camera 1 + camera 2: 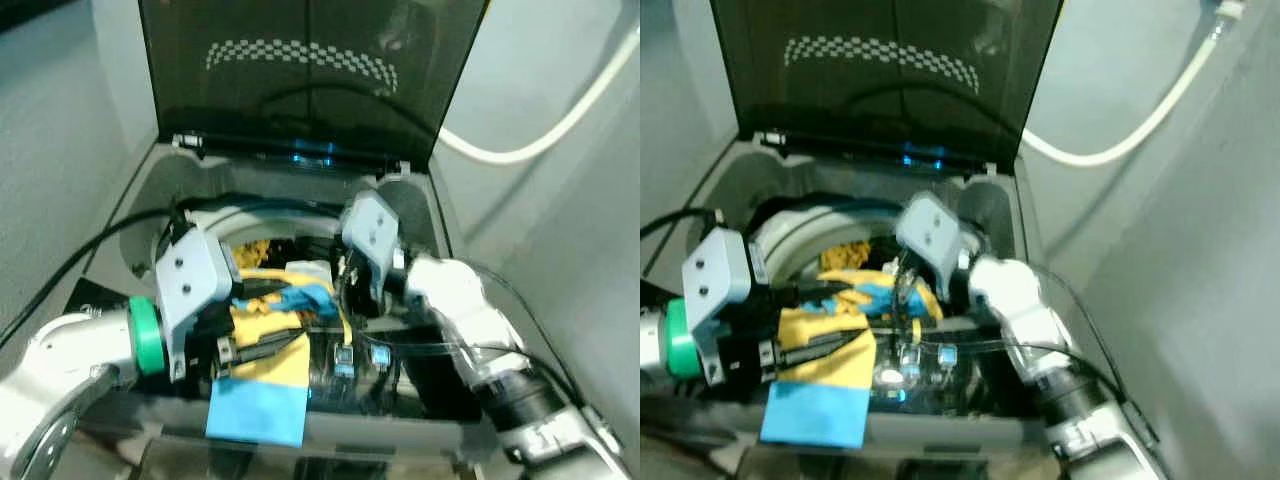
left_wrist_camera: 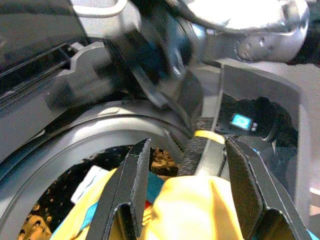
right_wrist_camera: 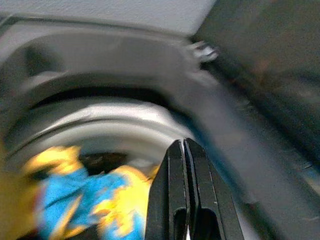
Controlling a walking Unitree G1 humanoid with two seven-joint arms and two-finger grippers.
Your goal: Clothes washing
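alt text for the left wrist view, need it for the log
The left gripper has its two black fingers open over the yellow cloth, above the round opening of a top-loading washing machine. The dark perforated drum shows below, and the robot's other silver arm crosses overhead.

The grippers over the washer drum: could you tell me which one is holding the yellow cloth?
Neither: the left gripper is open over the yellow cloth, while the right gripper is shut on nothing.

Garment [image 1: 268, 345] yellow w/ blue — lid [image 1: 300, 70] dark, checkered.
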